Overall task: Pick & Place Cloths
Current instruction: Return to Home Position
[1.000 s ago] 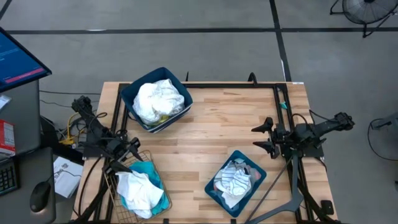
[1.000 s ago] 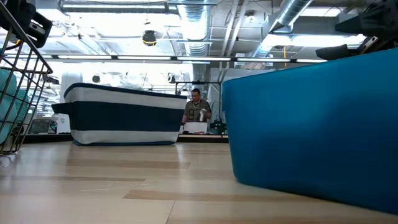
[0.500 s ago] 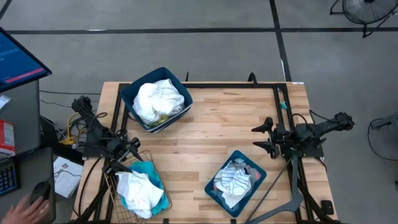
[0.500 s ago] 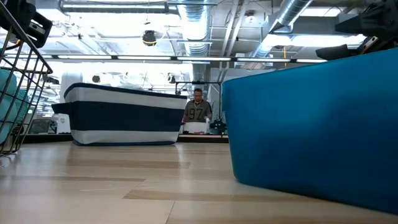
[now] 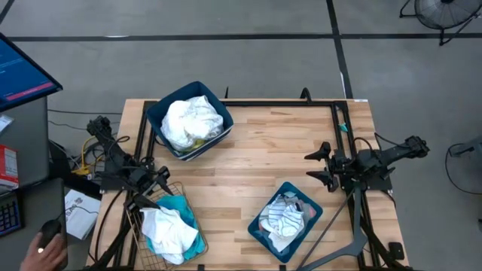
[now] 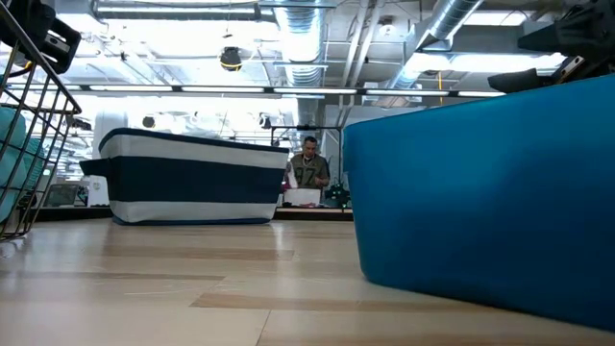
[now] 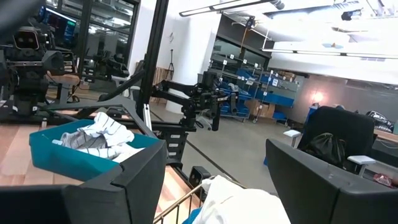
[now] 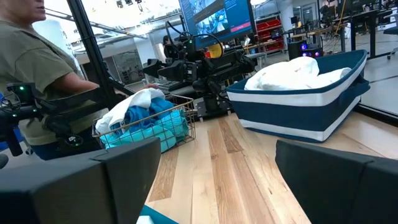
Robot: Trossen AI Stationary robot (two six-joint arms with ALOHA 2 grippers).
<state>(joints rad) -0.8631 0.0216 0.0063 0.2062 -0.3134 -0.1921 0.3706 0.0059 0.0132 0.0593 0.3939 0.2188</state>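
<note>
A white cloth [image 5: 167,229] lies on a turquoise garment [image 5: 181,207] in the wire basket [image 5: 197,245] at the near left. White cloths [image 5: 190,120] with a bit of yellow fill the dark blue bin [image 5: 218,98] at the far left. Striped socks and white pieces [image 5: 282,214] lie in the blue bin [image 5: 310,197] at the near right. My left gripper [image 5: 160,187] is open and empty, beside the basket's far edge. My right gripper [image 5: 318,165] is open and empty, above the table's right part.
Bare wooden table top [image 5: 263,147] lies between the three containers. A person's hand [image 5: 41,252] rests by a desk left of the table. A person [image 6: 309,168] stands in the room behind, and another stands beside the table [image 8: 37,68].
Both arms have kept still. The person's hand at the desk left of the table has come into view and shifted.
</note>
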